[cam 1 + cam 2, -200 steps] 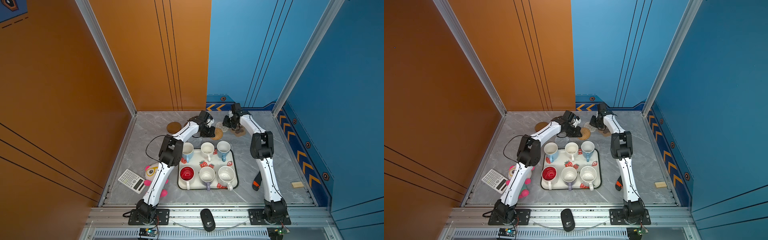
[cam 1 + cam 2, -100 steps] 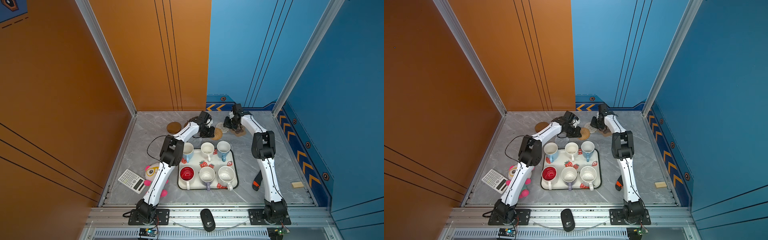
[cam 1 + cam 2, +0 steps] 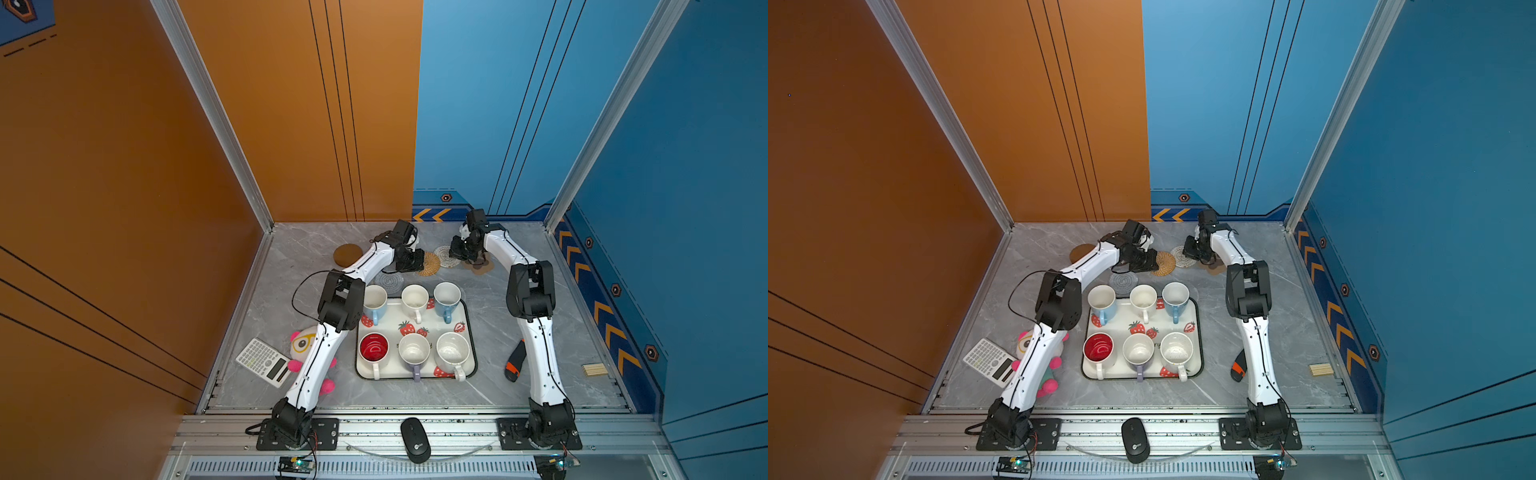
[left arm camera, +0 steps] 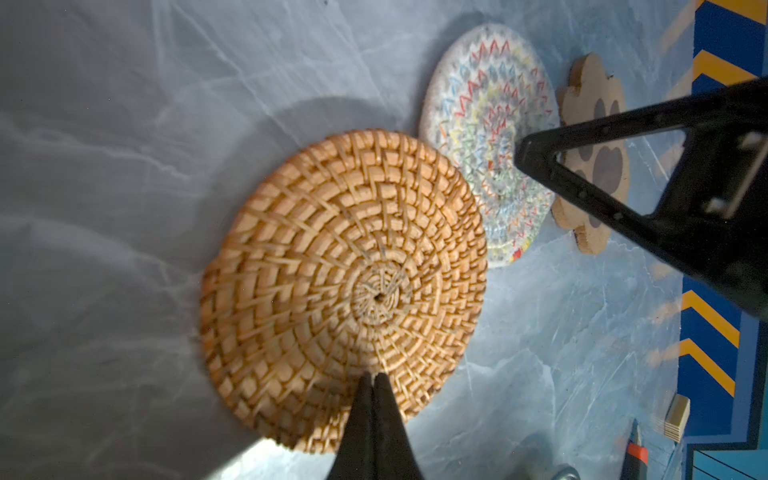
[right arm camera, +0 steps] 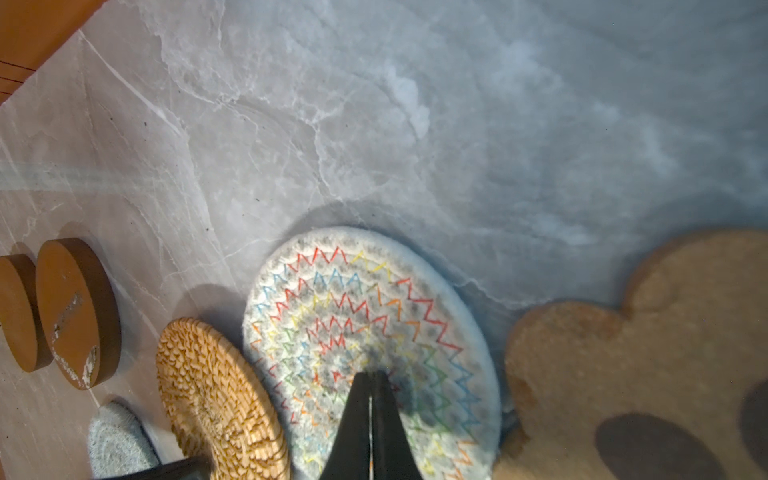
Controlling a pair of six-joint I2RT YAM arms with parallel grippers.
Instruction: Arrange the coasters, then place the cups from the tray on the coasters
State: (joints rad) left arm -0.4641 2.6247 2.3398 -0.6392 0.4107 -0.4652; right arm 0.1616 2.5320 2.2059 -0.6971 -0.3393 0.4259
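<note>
Several cups stand on the strawberry tray (image 3: pixel 392 323) (image 3: pixel 1121 322), among them a red-inside one (image 3: pixel 373 348) and a lavender one (image 3: pixel 414 351). Behind the tray lie the coasters: a brown disc (image 3: pixel 348 254), a grey woven round (image 3: pixel 388 280), a tan woven round (image 3: pixel 430 262) (image 4: pixel 345 286), a whitish woven round (image 3: pixel 445 255) (image 5: pixel 365 316) and a paw-print shape (image 3: pixel 482 266) (image 4: pixel 598 166). The right wrist view shows two brown discs (image 5: pixel 77 316). My left gripper (image 4: pixel 374 376) is shut, tips on the tan round. My right gripper (image 5: pixel 371 374) is shut, tips on the whitish round.
A calculator (image 3: pixel 264 361) and a plush toy (image 3: pixel 305 345) lie left of the tray, partly under the left arm. A black-and-orange tool (image 3: pixel 515 361) and a small wooden block (image 3: pixel 595 369) lie to the right. A mouse (image 3: pixel 415 440) sits on the front rail. Walls close three sides.
Both arms have barely shifted and both grippers stay shut. The tan round has slid a little left and back, the whitish round and paw-print shape a little right; the cups lie where they were.
</note>
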